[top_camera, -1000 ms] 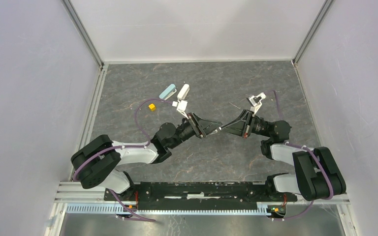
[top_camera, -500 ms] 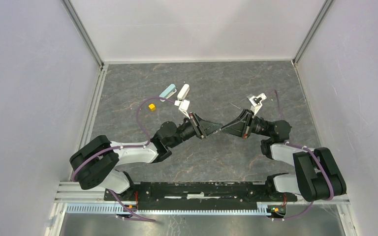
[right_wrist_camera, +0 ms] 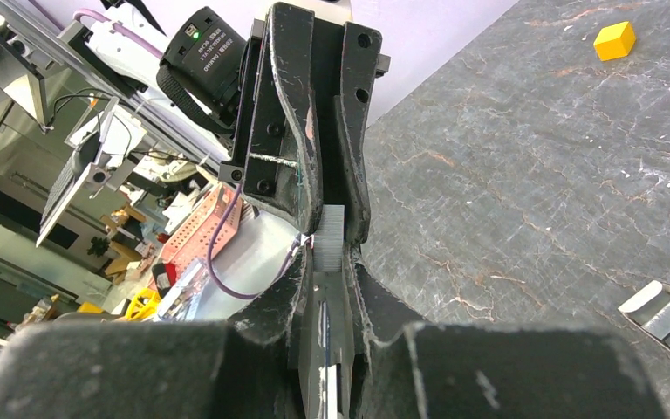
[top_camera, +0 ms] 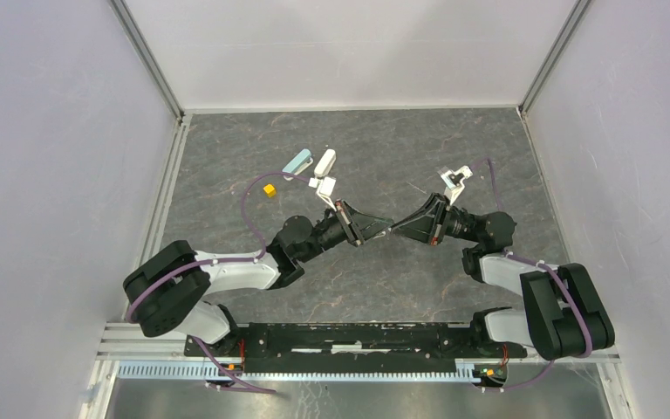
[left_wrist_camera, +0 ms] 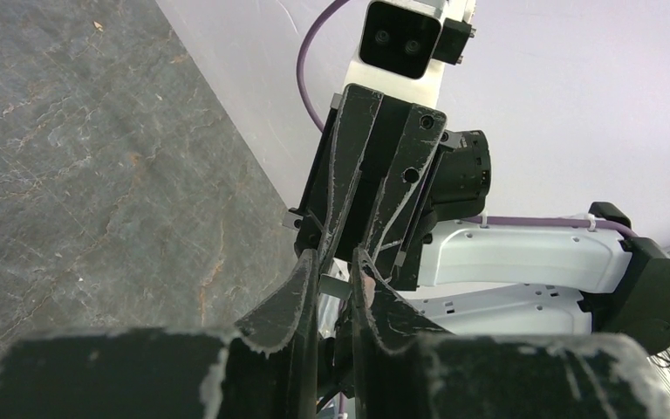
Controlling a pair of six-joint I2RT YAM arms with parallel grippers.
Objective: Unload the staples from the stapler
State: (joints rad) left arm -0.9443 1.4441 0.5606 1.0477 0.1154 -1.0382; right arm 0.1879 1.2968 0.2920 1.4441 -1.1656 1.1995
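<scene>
Staples (right_wrist_camera: pixel 331 237): one strip, two staplers (right_wrist_camera: pixel 331 314).

staples (right_wrist_camera: pixel 330 237) | short ribbed grey strip (pale) | pinched between both arms' jaws

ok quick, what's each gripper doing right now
Left gripper: closed on the end of the staples.
Right gripper: closed on the staples too.

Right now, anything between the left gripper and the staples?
Nothing visible. The staples sit directly between the fingertips of the left gripper, and are also clamped in the right gripper. The two grippers meet tip to tip above the table.
</scene>
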